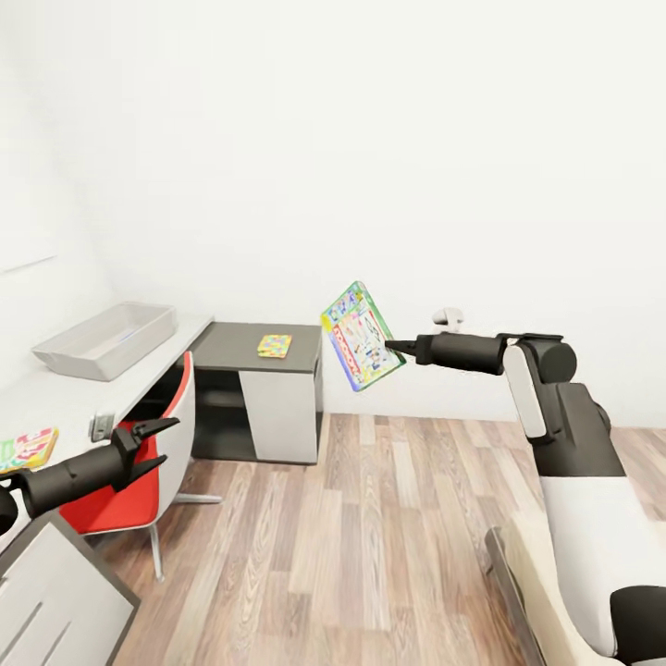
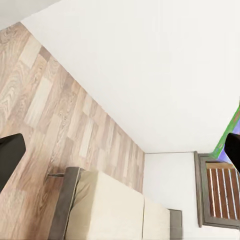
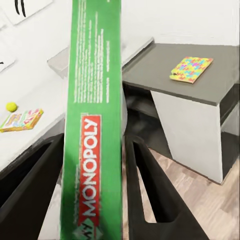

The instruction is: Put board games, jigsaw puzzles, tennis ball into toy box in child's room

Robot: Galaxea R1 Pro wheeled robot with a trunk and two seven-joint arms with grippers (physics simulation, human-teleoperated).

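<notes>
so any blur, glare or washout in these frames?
Head view: walls wash out near white, toy box low in contrast against them. Right wrist view: Monopoly box edge soft up close, its small print unreadable; jigsaw fairly crisp. Left wrist view: wall blank, floor grain sharp.

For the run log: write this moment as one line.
right tool: shut on Monopoly box, midair | left tool: open, empty | toy box: on table

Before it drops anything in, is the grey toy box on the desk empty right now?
Not empty: the head view shows the toy box on the desk with a small bluish thing inside; its near corner is hidden behind the rim.
</notes>
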